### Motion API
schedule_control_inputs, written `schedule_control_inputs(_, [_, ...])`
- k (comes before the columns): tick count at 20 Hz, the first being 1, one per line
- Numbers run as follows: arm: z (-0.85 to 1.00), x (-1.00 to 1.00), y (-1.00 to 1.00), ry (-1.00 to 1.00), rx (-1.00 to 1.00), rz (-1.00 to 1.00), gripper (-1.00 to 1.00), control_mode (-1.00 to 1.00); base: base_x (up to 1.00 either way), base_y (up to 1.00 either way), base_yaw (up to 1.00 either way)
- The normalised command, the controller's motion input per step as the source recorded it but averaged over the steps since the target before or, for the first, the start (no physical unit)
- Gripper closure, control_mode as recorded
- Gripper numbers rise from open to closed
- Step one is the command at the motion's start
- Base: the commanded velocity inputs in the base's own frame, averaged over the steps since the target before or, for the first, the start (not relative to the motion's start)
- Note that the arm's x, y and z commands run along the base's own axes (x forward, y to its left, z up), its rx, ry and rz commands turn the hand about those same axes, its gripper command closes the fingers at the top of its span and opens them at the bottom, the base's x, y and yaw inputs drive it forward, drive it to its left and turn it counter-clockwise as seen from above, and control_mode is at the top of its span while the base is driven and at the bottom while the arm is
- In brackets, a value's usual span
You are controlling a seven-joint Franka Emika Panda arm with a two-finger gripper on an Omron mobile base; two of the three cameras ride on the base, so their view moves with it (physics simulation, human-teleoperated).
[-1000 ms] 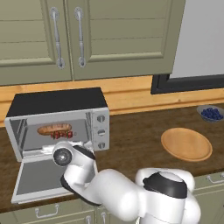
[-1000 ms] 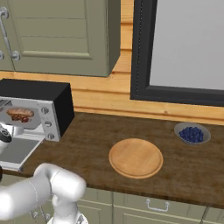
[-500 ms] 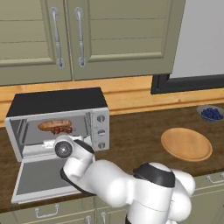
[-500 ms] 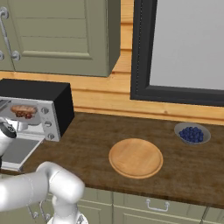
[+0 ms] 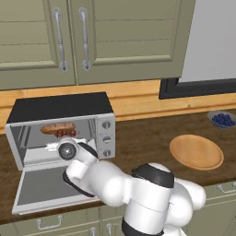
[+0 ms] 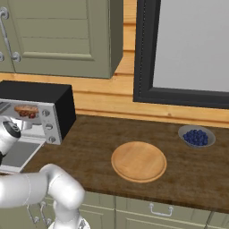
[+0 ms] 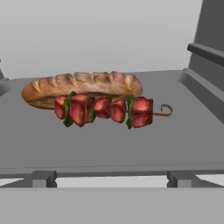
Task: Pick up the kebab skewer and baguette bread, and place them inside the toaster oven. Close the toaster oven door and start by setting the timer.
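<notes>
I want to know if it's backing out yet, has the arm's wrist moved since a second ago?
Yes. Against the toaster oven, the wrist has slid mostly up, above the open toaster oven door.

Dark brown wood counter (image 6: 98,147). Olive-green wall cupboards (image 5: 115,41) above, with grey bar handles (image 5: 83,39). Light wood panelling (image 6: 103,100) behind the counter. Black-framed window (image 6: 188,49), pale grey pane. Matching green drawers (image 6: 156,210) below the counter edge. Even, flat light.
</notes>
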Motion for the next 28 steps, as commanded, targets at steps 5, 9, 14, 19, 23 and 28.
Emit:
schedule_control_inputs(5, [0.0,0.21,0.0,0.0,0.0,0.01,-1.0,-1.0,0.0,0.0,0.0])
schedule_control_inputs(9, [0.0,0.19,0.0,0.0,0.0,0.0,-1.0,-1.0,0.0,0.0,0.0])
schedule_control_inputs(14, [0.0,0.07,0.0,0.0,0.0,0.0,-1.0,-1.0,0.0,0.0,0.0])
schedule_control_inputs(19, [0.0,-0.37,0.0,0.0,0.0,0.0,-1.0,-1.0,0.0,0.0,0.0])
schedule_control_inputs(23, [0.0,-0.49,0.0,0.0,0.0,0.0,-1.0,-1.0,0.0,0.0,0.0])
schedule_control_inputs(28, [0.02,-0.56,0.0,0.0,0.0,0.03,-1.0,-1.0,0.0,0.0,0.0])
